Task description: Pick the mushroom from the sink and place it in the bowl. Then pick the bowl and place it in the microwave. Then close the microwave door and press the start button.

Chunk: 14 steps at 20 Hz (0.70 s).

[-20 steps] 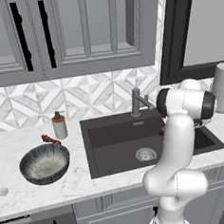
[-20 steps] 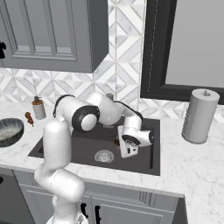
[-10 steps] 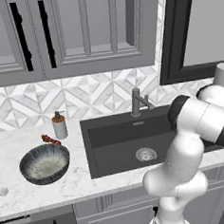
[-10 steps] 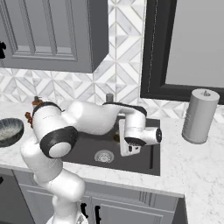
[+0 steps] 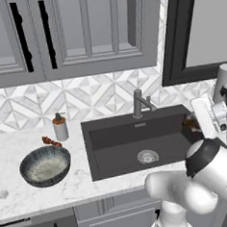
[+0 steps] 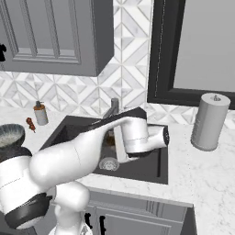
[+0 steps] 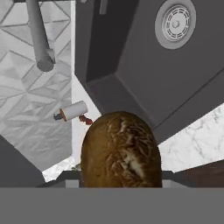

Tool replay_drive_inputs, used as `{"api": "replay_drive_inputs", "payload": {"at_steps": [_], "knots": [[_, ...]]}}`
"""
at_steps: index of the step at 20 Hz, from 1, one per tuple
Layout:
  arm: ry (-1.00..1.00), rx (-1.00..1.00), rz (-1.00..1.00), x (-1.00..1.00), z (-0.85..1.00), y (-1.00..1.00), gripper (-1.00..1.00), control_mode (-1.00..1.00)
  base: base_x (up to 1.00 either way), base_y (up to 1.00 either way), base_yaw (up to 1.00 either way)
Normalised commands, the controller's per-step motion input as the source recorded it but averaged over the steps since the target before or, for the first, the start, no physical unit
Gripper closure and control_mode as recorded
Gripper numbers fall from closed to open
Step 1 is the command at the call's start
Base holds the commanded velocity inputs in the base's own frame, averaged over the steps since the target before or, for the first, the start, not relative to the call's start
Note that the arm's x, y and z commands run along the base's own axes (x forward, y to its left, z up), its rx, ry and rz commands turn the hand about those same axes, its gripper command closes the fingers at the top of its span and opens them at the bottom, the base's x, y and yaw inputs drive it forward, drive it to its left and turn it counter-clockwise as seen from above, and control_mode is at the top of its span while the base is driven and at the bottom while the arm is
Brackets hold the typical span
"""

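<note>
The mushroom [image 7: 120, 151] is brown, streaked tan. The sink [image 5: 132, 145] is dark charcoal with a silver drain [image 5: 148, 156]. Left of the sink, the bowl [image 5: 45, 166] is grey-blue streaked outside, speckled cream inside, on a white marbled table [image 5: 21, 144].

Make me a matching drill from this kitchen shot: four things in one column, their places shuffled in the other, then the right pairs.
Things
1. bowl
2. mushroom
3. paper towel roll
4. soap bottle

Places
A. upright on the counter to the right of the sink
B. by the backsplash, behind the bowl
C. close in front of the hand camera, above the sink
D. on the counter to the left of the sink

Pairs: 1-D, 2-C, 3-A, 4-B
</note>
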Motion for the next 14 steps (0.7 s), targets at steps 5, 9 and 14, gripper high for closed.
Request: {"api": "replay_drive_inputs", "payload": {"at_steps": [5,9,14], "knots": [[-0.01,-0.04,0.24,-0.65,0.96,0.82,1.0,-1.0,0.0,0.0,0.0],[0.0,-0.15,0.18,-0.26,0.56,1.0,1.0,-1.0,0.0,0.0,0.0],[0.07,-0.11,0.22,-0.06,0.42,1.0,1.0,-1.0,0.0,0.0,0.0]]}}
